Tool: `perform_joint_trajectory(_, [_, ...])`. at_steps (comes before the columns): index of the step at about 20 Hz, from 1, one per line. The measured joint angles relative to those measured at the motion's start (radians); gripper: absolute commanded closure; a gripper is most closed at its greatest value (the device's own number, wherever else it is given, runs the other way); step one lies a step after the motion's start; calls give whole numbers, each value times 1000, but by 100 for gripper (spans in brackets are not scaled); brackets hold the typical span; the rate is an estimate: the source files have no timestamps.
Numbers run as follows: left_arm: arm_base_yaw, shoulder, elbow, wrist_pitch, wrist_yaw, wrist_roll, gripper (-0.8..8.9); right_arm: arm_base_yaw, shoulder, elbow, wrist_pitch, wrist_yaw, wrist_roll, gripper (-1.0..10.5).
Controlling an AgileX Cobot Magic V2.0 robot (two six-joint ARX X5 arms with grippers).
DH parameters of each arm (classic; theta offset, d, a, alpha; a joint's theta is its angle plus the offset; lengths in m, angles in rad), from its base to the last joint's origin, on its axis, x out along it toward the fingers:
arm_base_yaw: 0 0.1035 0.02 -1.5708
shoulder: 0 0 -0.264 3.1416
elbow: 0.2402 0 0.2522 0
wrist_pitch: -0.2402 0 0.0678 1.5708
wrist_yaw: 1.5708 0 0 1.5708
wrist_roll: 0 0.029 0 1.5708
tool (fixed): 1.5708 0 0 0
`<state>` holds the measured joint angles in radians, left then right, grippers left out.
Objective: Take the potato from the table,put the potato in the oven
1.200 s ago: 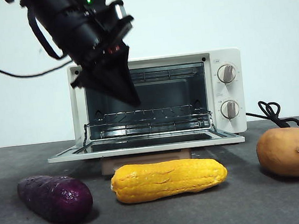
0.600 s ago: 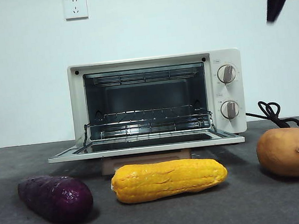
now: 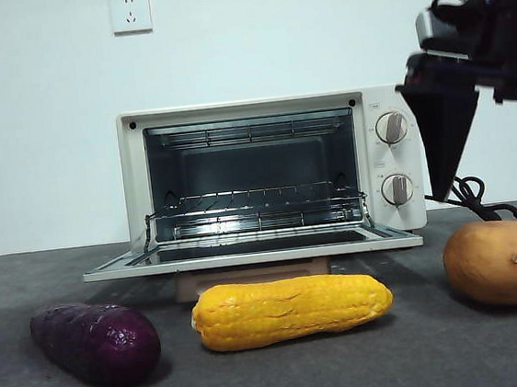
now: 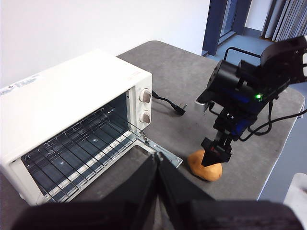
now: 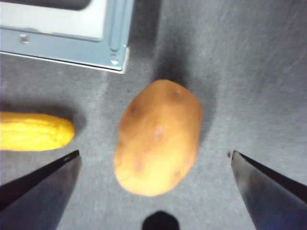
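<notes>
Front view: the oven (image 3: 272,169) sits mid-frame with its door folded down flat and the rack bare. Along the lower edge of the frame lie a purple vegetable (image 3: 96,344) at left, a corn cob (image 3: 292,309) in the centre and the potato (image 3: 498,263) at lower right, all on the table (image 3: 278,381). The right gripper (image 3: 446,151) hangs in the upper right of the frame, above the potato and clear of it; only one dark jaw shows plainly here.

Left wrist view: the left gripper (image 4: 158,165) rises from the bottom edge, jaws pressed together and holding nothing — it waits well back. The oven fills the left half of the frame; the right gripper stands at centre right, tip just over the potato, which lies lower right of centre, near the door's corner.

Right wrist view: the potato fills the centre, tan-brown, rounded and oblong, matte skin with a few faint darker spots. The right gripper's jaws are spread wide, one in each lower corner, with the potato between them and untouched. The corn tip shows at left, the door corner at upper left.

It looks firm and fairly heavy, and its curve could roll in a loose grip — pinching across the narrower middle seems safest.
</notes>
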<state>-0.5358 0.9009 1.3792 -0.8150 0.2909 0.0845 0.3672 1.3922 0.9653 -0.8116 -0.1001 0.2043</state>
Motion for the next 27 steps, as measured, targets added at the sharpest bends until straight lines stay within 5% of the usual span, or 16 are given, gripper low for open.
perform_joint_trajectory(9, [0,0,0,0,0,0,821,27,64,-104,190,26,58,236])
perform_joint_trajectory(13, [0,0,0,0,0,0,821,42,116,-106,200,25,66,541])
perform_joint_trajectory(16, [0,0,0,-3,0,0,821,46,114,-106,207,26,69,928])
perform_joint_trajectory(17, [0,0,0,-3,0,0,821,46,111,-106,206,25,69,962])
perform_joint_trajectory(27, [0,1,0,-11,-51,10,821,54,-191,-106,217,14,93,960])
